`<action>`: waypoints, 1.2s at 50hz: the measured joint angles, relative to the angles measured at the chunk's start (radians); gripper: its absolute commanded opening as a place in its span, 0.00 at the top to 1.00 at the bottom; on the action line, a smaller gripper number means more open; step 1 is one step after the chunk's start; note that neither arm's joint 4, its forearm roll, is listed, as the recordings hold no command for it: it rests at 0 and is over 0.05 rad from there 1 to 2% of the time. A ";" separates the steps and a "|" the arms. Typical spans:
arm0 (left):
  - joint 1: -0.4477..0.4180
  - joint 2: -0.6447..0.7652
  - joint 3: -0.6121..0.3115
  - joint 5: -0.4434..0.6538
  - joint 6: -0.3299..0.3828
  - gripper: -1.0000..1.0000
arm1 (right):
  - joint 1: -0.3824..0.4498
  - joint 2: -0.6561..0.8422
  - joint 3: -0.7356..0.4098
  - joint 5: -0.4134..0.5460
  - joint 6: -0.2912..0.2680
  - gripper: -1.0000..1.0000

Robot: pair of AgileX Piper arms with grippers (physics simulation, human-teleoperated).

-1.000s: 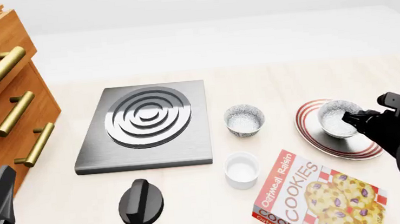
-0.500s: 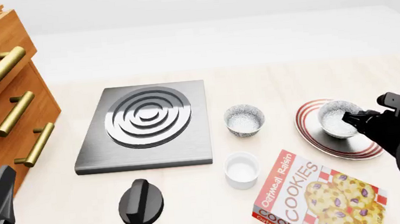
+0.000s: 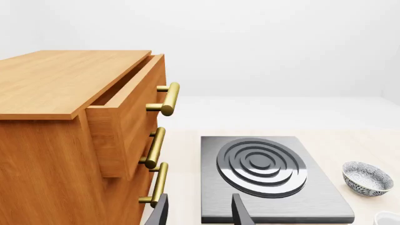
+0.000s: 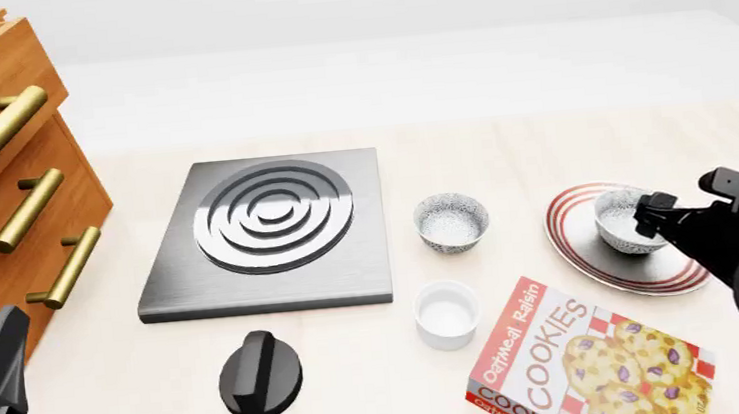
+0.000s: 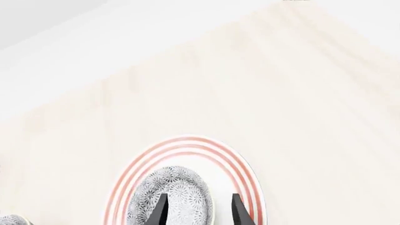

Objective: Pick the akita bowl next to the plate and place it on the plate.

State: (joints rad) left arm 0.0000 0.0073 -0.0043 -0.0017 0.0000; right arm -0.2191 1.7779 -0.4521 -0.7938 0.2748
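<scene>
The akita bowl (image 4: 622, 217) (image 5: 178, 190), speckled grey and white, sits upright on the plate (image 4: 585, 248) (image 5: 187, 146), a wide white plate with red rings at the right of the table. My right gripper (image 4: 648, 218) (image 5: 198, 211) is open and straddles the bowl's near rim, one finger inside it and one outside. A look-alike speckled bowl (image 4: 451, 222) (image 3: 366, 178) stands on the table left of the plate. Near the drawers, low at the table's left, my left gripper (image 3: 198, 213) is open and holds nothing.
A grey stove plate (image 4: 271, 231) lies centre-left with a black knob (image 4: 261, 374) in front of it. A white ramekin (image 4: 446, 313) and a cookie box (image 4: 584, 359) sit in front of the bowls. A wooden drawer chest (image 4: 7, 189) stands at the left, its top drawer partly open.
The akita bowl has come down from just above the plate onto it. The right gripper's fingers have let go of it; the left arm has not moved.
</scene>
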 measured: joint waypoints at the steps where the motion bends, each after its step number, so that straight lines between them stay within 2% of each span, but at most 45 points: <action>1: 0.000 0.000 0.000 0.000 0.000 0.00 | 0.000 -0.001 0.000 0.001 0.000 0.00; 19: 0.000 0.000 0.000 0.000 0.000 0.00 | -0.001 -0.099 0.013 0.053 0.017 0.00; 45: 0.000 0.000 0.000 0.000 0.000 0.00 | 0.001 -0.365 0.057 0.172 0.043 0.00; 60: 0.000 0.000 0.000 0.000 0.000 0.00 | 0.015 -0.590 0.089 0.276 0.056 0.00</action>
State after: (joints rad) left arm 0.0000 0.0073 -0.0043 -0.0017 0.0000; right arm -0.2037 1.1875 -0.3631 -0.5178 0.3311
